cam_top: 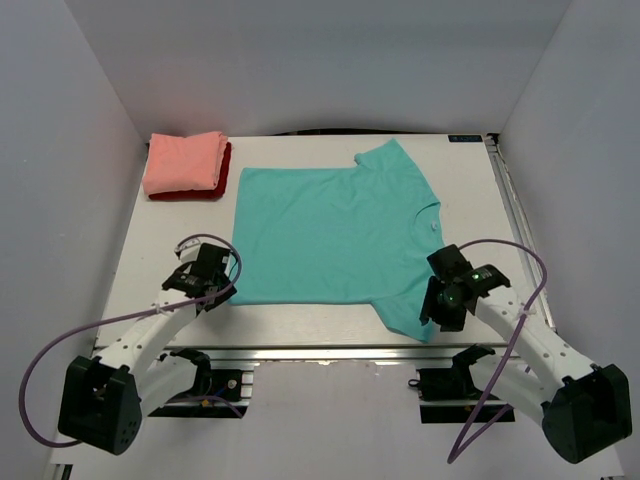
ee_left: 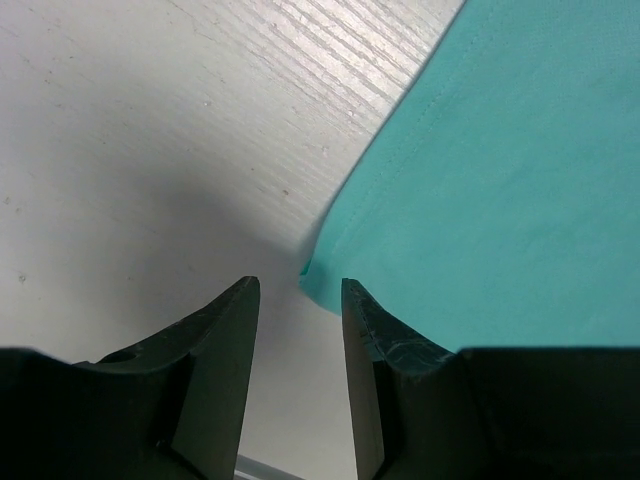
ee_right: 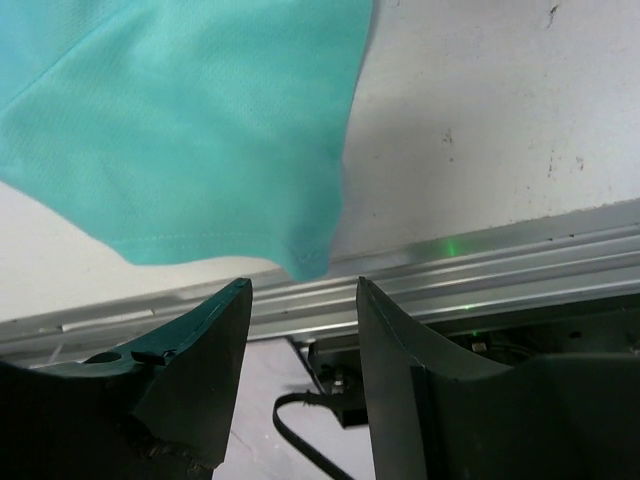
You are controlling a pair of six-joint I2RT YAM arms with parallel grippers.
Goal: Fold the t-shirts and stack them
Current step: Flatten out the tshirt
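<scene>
Grey walls box in a white table (cam_top: 300,325), where the teal t-shirt (cam_top: 330,235) lies spread flat mid-table and the salmon-pink t-shirt (cam_top: 183,163) sits folded on the dark red t-shirt (cam_top: 190,194) at the far left corner. The left gripper (ee_left: 300,290), jaws parted and empty, faces the teal hem corner (ee_left: 312,278); the right gripper (ee_right: 303,290), likewise parted and empty, faces the near sleeve tip (ee_right: 305,262). Each should probably pinch its edge squarely, then both lift and cross together, keeping the cloth taut.
</scene>
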